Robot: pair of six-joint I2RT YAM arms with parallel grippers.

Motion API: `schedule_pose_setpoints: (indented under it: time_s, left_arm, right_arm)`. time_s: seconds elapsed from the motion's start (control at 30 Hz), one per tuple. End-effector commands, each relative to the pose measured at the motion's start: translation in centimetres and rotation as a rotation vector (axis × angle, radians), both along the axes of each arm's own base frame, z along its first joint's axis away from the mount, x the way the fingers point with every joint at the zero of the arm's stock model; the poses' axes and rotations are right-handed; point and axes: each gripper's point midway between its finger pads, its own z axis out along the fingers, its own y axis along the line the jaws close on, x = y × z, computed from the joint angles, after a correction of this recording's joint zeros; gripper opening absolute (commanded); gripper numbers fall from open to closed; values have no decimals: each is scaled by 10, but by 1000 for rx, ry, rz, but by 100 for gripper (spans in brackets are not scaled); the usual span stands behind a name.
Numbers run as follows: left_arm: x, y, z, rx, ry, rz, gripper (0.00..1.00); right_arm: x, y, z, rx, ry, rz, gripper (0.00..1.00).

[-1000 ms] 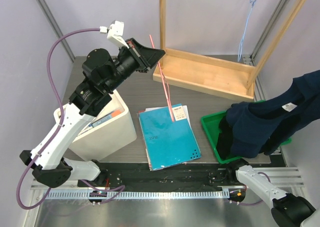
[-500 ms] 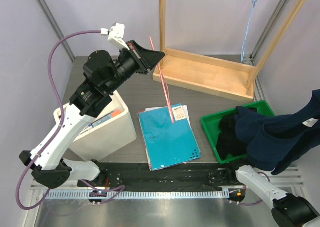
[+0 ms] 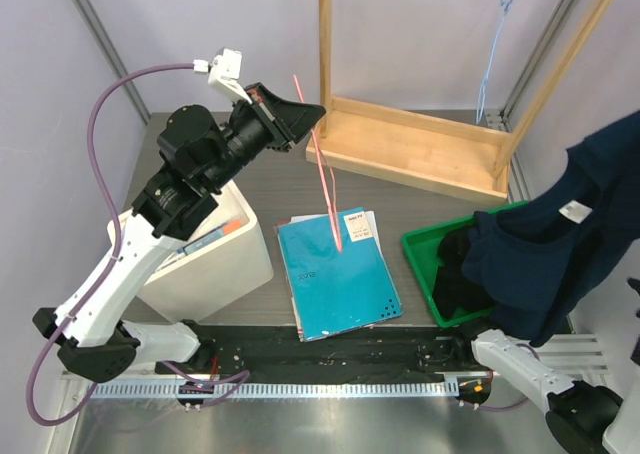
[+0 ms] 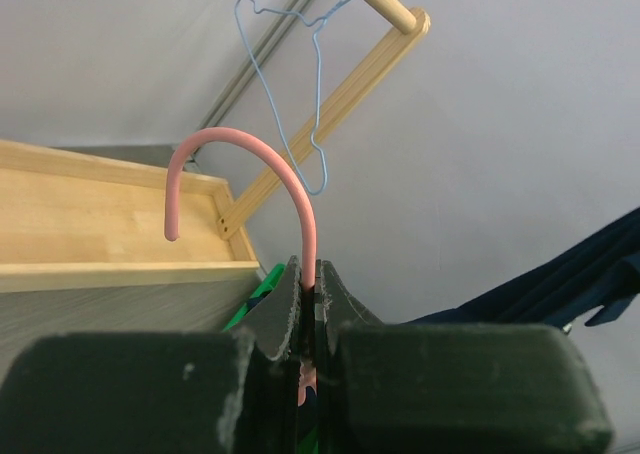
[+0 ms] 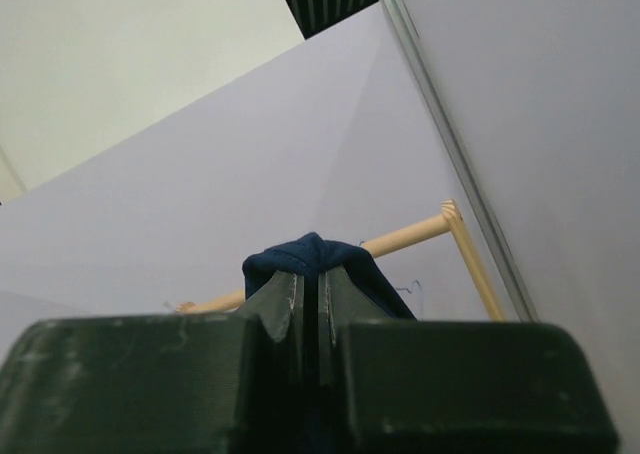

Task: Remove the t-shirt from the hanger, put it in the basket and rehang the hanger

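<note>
- Top view: left arm raised, left claw [image 3: 312,112] at 11 o'clock of the scene, clenched on the pink hanger [image 3: 326,179].
- Hanger bare, a thin pink line slanting down from the claw toward 6 o'clock, lower end over the teal folder [image 3: 335,279].
- Folder lies flat mid-tabletop [image 3: 290,189]. White box [image 3: 225,259] sits at its 9 o'clock, green bin [image 3: 420,249] at its 3 o'clock.
- Navy t-shirt [image 3: 550,244] at 3 o'clock of the scene, well apart from the hanger. It is lifted in a bunch, lower folds hanging into and over the bin's right half.
- Wooden rack [image 3: 415,149] at 12 o'clock, blue wire hanger [image 3: 494,49] on its top rail.
- Only the right arm's base shows, at 5 o'clock. Its working end is not visible in this view.
- Left wrist view: both fingers pressed tight on the pink shank just below the hook. The hook curves up and over toward 10 o'clock.
- Wire hanger and rack rail behind at 12 o'clock. Navy cloth at 4 o'clock, clear of the hook.
- Right wrist view: right claw [image 5: 312,286] pinched on a peak of navy cloth, which bulges above the fingertips at 12 o'clock.
- Rack rail crosses behind, from 9 toward 2 o'clock.
</note>
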Motion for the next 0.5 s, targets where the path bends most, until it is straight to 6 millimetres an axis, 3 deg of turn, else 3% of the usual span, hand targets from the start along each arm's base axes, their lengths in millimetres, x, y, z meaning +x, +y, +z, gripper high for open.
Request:
schedule_pose_setpoints:
  time_s: [0.0, 0.17, 0.47]
  left_arm:
    - [-11, 15, 23, -39, -60, 15, 0]
    - [-13, 22, 21, -24, -59, 35, 0]
    - [-18, 27, 24, -25, -65, 35, 0]
  right_arm:
    - [47, 26, 6, -7, -17, 42, 1]
    - [89, 43, -1, -22, 32, 47, 1]
    - [114, 54, -21, -13, 61, 59, 1]
